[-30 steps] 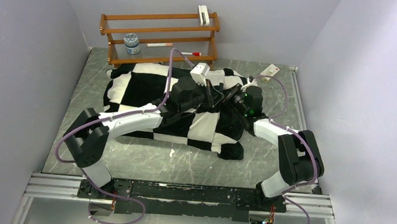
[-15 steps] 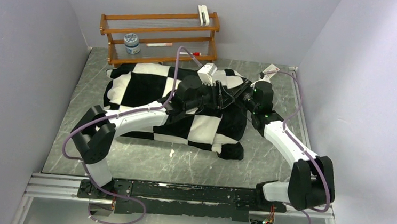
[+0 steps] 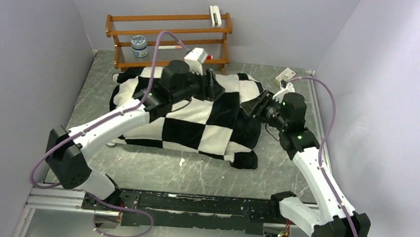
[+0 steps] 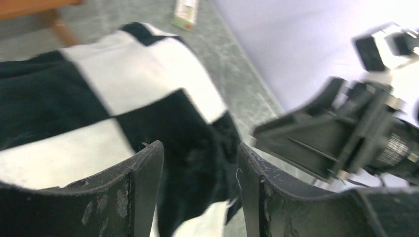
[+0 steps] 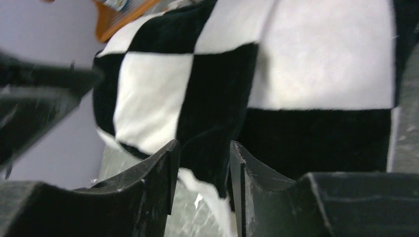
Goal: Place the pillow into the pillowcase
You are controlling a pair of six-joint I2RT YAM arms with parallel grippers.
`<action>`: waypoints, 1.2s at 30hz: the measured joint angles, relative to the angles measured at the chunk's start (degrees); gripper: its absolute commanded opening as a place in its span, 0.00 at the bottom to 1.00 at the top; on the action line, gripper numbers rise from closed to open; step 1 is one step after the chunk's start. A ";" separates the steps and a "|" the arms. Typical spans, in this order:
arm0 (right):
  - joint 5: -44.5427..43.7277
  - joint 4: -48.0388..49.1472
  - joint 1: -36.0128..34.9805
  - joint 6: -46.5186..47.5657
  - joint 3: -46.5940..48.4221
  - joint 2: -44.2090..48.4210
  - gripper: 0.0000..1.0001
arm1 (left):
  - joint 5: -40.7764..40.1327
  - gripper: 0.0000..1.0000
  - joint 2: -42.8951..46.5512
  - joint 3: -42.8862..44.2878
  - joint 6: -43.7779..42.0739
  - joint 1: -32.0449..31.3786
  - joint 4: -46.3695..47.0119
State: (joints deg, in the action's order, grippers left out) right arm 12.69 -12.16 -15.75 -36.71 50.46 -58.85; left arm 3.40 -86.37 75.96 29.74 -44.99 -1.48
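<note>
The left gripper (image 4: 200,148) is released, its fingers apart with nothing between them. The plush black-and-white checkered pillowcase (image 3: 196,120) lies beneath and ahead of it. The right gripper (image 5: 202,145), also released and empty, faces the pillowcase's end just ahead.

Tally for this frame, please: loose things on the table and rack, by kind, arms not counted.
Checkered pillowcase: 1
Wooden rack: 1
Small jar on the rack: 1
White clip on the rack's top rail: 1
Small printed card on the table: 1
Pens on the rack: 2
Total: 7
</note>
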 measured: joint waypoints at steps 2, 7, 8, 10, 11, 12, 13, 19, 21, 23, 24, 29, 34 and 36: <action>3.23 -0.31 -0.02 0.48 -1.20 2.32 0.40 | -0.39 0.61 1.86 0.00 -1.20 3.04 -3.58; 11.78 1.62 -1.33 -1.36 -8.37 7.23 0.38 | -0.61 0.64 6.21 -0.76 -4.17 10.16 -11.47; 12.68 1.64 -1.86 -1.73 -9.27 7.39 0.38 | -0.87 0.66 7.26 -1.20 -4.72 11.32 -12.98; 14.23 2.51 -3.41 -2.54 -11.21 7.04 0.38 | -1.75 0.68 9.60 -2.47 -5.49 13.44 -15.56; 14.75 2.84 -4.26 -2.97 -12.09 6.51 0.39 | -2.29 0.69 10.99 -3.52 -5.77 14.40 -16.55; 14.84 2.86 -5.07 -3.19 -12.63 5.79 0.39 | -2.93 0.69 12.39 -4.66 -5.84 15.26 -17.35; 14.56 2.69 -6.01 -3.32 -12.94 4.68 0.39 | -3.39 0.70 13.77 -5.99 -5.86 16.20 -17.92; 7.63 0.59 -8.24 -3.37 -15.08 -2.05 0.39 | -4.96 0.66 17.64 -13.40 -5.14 22.69 -19.61; 4.96 0.22 -8.26 -3.34 -17.00 -3.04 0.39 | -5.86 0.62 17.31 -16.41 -4.81 25.86 -19.43; 2.99 0.11 -8.39 -3.26 -18.01 -3.56 0.39 | -6.14 0.59 16.74 -19.56 -4.15 28.98 -18.18; 2.34 0.09 -8.50 -3.15 -18.05 -3.58 0.39 | -5.88 0.58 16.22 -21.44 -3.48 30.88 -16.61; 0.15 -2.67 -8.83 -3.41 -17.03 -1.73 0.46 | -2.95 0.57 10.36 -25.29 -0.87 35.91 -8.68; -4.17 -11.80 -8.68 -9.75 -15.30 6.75 0.49 | -0.35 0.63 8.44 -25.31 -0.02 36.65 -5.22; -6.51 -17.18 -8.66 -14.27 -14.49 9.35 0.49 | -0.11 0.66 9.35 -24.24 0.85 36.70 -6.25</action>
State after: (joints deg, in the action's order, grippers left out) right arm 6.17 -29.34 -24.40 -50.98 35.97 -49.50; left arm 3.29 -77.01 51.72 30.59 -8.29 -7.73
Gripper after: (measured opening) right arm 0.484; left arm 0.622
